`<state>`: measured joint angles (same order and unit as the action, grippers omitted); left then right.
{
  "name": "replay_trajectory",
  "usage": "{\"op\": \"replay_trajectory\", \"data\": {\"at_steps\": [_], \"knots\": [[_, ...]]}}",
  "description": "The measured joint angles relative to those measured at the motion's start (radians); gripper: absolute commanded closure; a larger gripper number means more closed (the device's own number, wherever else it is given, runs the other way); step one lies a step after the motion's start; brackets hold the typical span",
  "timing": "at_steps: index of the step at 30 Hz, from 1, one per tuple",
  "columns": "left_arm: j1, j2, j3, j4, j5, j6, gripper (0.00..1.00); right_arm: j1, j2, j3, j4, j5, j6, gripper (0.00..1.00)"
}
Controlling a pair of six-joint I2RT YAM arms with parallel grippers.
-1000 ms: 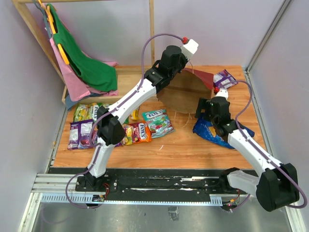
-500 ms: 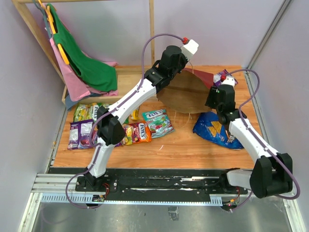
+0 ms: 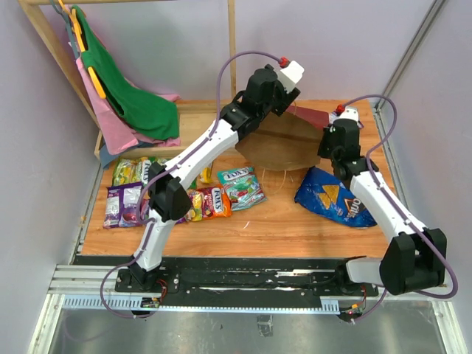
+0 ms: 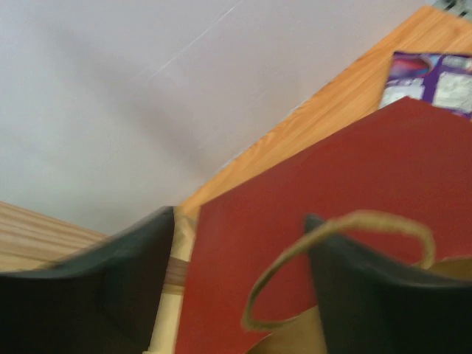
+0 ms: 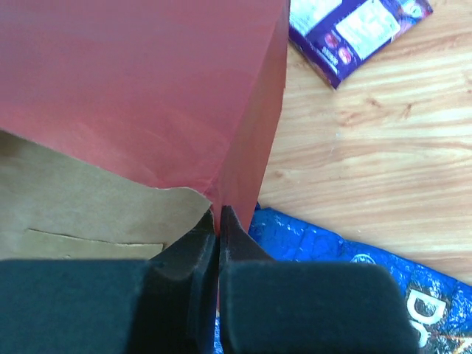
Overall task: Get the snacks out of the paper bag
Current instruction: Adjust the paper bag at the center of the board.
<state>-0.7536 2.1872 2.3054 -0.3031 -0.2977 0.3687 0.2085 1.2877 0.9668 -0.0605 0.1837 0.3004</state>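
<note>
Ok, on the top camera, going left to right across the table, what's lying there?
purple candy packets → red candy packet → paper bag → blue Doritos bag

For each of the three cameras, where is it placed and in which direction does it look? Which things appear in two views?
Top external: above and behind the robot, looking down on the table; left arm and right arm show.
Left wrist: on the left arm, facing the far wall over the paper bag; open left gripper shows.
Right wrist: looks down at the bag's corner, pinched in the right gripper.
Shared: both wrist views show the purple packet.
</note>
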Motion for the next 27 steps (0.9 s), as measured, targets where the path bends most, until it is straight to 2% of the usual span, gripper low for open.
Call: {"op": "replay_trajectory", "data": {"at_steps": [1,8,11,15,20,27], "knots": [[0.000,0.002,0.010,-0.011,0.004,0.006,0.01,0.000,0.000,0.024,-0.027,0.000,0.008,0.99],[0.005,-0.020,0.048,-0.056,0.028,-0.028,0.00,-0.003,0.065,0.296,-0.185,-0.004,0.044,1.00],[0.009,-0.075,0.019,-0.082,0.037,-0.047,0.00,-0.020,0.156,0.435,-0.265,-0.032,0.063,1.00],[0.027,-0.185,-0.024,-0.103,0.038,-0.079,0.00,-0.031,0.257,0.529,-0.339,-0.064,0.071,1.00],[0.088,-0.455,-0.272,-0.076,0.015,-0.160,0.00,-0.033,0.296,0.540,-0.417,-0.100,0.071,0.99],[0.126,-0.811,-0.653,-0.024,0.009,-0.296,0.00,-0.045,0.296,0.549,-0.435,-0.139,0.070,0.99]]}}
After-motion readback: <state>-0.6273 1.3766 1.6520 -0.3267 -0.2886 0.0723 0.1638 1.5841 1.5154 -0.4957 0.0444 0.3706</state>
